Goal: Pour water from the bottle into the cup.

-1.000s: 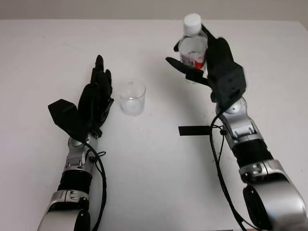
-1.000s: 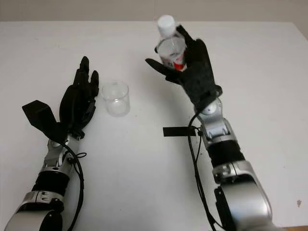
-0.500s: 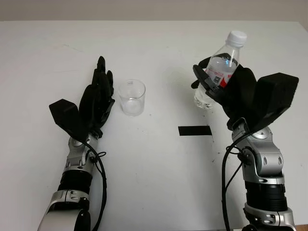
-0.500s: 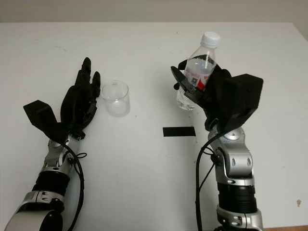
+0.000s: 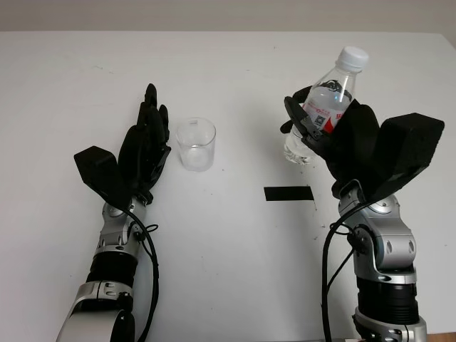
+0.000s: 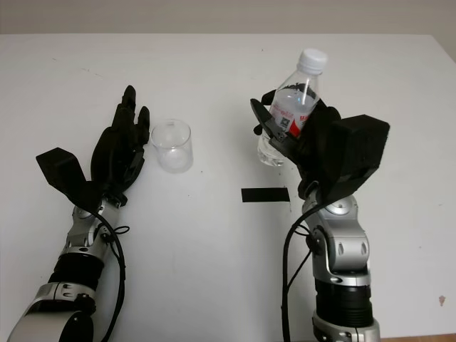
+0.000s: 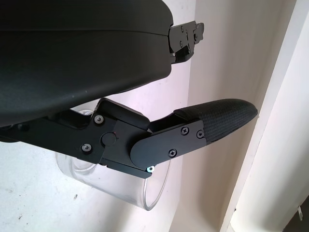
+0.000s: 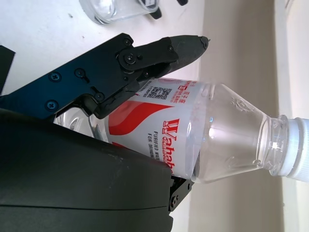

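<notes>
Right robot hand (image 5: 335,135) clamps the capped bottle (image 5: 322,107) mid-body above the surface (image 5: 235,271), well right of the cup (image 5: 196,144) beside the open left robot hand (image 5: 142,149); capped, tilting pours nothing.

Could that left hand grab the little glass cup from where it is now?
Probably yes. The left hand is open right beside the cup, with only bare table between them. The right hand holds the bottle well off to the side.
</notes>
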You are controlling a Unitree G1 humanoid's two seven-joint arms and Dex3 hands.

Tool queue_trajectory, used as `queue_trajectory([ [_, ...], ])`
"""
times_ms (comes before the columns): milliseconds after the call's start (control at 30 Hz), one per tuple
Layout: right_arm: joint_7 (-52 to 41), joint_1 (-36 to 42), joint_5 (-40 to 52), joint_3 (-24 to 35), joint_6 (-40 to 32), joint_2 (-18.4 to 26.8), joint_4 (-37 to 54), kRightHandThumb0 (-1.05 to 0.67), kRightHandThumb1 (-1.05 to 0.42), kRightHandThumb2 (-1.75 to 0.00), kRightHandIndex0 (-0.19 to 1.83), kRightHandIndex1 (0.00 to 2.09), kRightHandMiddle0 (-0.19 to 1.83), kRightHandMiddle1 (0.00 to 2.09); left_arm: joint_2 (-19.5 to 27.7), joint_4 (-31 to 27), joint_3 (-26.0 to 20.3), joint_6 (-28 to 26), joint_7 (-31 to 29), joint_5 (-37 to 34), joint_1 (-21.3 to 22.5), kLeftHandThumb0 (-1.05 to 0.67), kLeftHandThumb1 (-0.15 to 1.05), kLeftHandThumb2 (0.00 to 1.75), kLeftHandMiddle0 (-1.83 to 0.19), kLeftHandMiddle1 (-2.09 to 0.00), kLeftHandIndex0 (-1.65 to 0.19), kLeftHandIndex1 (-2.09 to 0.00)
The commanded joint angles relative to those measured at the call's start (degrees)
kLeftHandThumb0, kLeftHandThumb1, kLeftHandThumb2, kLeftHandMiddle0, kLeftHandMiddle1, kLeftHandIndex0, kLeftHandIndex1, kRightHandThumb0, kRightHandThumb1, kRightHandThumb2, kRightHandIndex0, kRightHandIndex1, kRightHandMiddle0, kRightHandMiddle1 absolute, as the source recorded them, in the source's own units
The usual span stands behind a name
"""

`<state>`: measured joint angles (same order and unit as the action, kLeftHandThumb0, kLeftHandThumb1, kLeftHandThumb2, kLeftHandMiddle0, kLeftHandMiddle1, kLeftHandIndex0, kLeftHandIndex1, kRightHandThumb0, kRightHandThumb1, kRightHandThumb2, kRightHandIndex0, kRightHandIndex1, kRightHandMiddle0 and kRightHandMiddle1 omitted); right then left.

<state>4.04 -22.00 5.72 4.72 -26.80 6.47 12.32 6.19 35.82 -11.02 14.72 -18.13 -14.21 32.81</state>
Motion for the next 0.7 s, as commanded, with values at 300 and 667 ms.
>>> queue_trajectory([
  [300,-2.17,7.55,-1.46,-2.54,3.31,-2.36,2.68,-0.47,-1.05,-0.43,1.59,2.09,1.19,2.09,0.51,-0.53,0.14,-0.70,-1.35,0.05,-2.13,-0.83,1.05,0.76,0.19,0.00,0.19,0.00],
  [667,-1.16,13.58,-0.81,-2.01,2.66,-5.27,6.78,-0.45,-1.05,-0.42,1.47,2.09,1.12,2.09,0.64,-0.54,-0.12,-1.08,-1.72,-0.19,-2.15,-0.83,1.05,0.75,0.19,0.00,0.19,0.00],
])
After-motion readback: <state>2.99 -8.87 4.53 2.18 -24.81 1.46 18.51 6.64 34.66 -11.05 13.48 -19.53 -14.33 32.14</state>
